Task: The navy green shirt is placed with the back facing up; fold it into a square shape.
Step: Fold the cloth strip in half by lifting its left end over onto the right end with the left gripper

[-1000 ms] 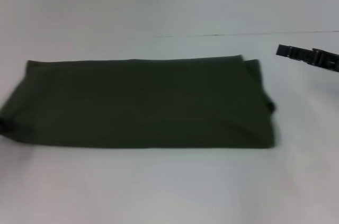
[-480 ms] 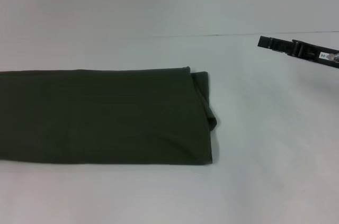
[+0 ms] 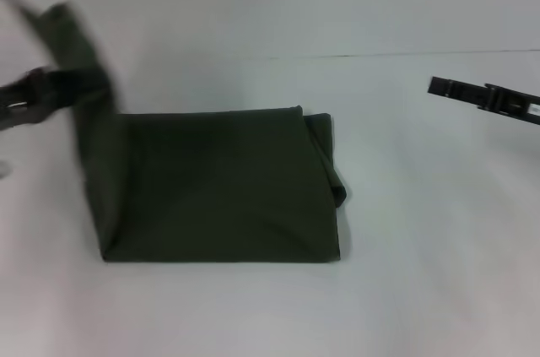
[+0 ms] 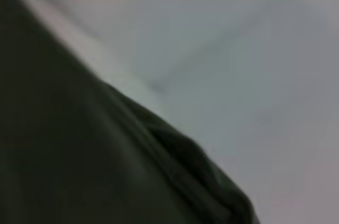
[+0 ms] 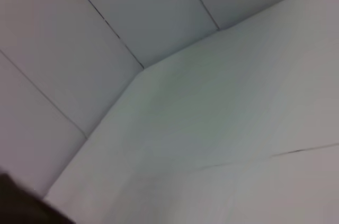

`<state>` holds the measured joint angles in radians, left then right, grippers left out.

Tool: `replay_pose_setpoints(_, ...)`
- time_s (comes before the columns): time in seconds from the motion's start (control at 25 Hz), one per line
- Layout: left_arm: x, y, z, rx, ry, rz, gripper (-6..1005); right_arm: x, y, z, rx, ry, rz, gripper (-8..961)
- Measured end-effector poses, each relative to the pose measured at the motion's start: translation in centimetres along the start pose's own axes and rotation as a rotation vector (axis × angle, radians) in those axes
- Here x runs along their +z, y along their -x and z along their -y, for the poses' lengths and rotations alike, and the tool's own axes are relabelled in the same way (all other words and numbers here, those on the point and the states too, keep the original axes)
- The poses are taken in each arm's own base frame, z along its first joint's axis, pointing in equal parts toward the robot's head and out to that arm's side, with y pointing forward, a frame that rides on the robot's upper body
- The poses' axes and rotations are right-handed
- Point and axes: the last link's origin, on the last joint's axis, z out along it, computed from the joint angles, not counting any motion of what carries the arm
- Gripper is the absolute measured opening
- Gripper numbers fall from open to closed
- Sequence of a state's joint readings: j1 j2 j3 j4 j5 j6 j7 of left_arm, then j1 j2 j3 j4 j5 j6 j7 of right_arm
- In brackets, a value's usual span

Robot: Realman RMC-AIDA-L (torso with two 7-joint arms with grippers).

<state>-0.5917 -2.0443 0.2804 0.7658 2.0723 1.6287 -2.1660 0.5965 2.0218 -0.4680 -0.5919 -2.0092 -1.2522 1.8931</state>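
The navy green shirt (image 3: 219,184) lies as a long folded strip on the white table. Its left end (image 3: 80,62) is raised off the table and stands up, bent over towards the left. My left gripper (image 3: 42,91) is at the far left, shut on that raised end. In the left wrist view the dark cloth (image 4: 79,155) fills the near side. My right gripper (image 3: 481,95) hovers at the far right, clear of the shirt's right edge (image 3: 333,180).
The white table (image 3: 422,273) spreads around the shirt, with a thin seam line (image 3: 380,55) at the back. The right wrist view shows only the white table and wall panels (image 5: 185,102).
The shirt's left end, which lay flat and ran out of view, is now lifted by my left gripper and carried towards the right. My right gripper has drawn back slightly to the right.
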Motion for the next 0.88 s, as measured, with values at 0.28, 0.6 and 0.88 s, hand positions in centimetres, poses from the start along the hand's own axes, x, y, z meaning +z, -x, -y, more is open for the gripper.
replay_pose_setpoints(0.28, 11.6, 5.2, -3.5, -0.038, 0.172, 0.112, 36, -3.8, -0.1, 1.6, -0.023, -0.005, 0.007, 685)
replay_pose_setpoints(0.6, 17.8, 16.3, -3.1, -0.116, 0.040, 0.043, 36, -6.3, 0.5, 3.2, -0.094, -0.067, -0.003, 685)
replay_pose_setpoints(0.88, 16.4, 18.3, -5.9, -0.030, 0.247, 0.038, 236, -6.0, 0.8, 3.4, -0.126, -0.084, -0.021, 685)
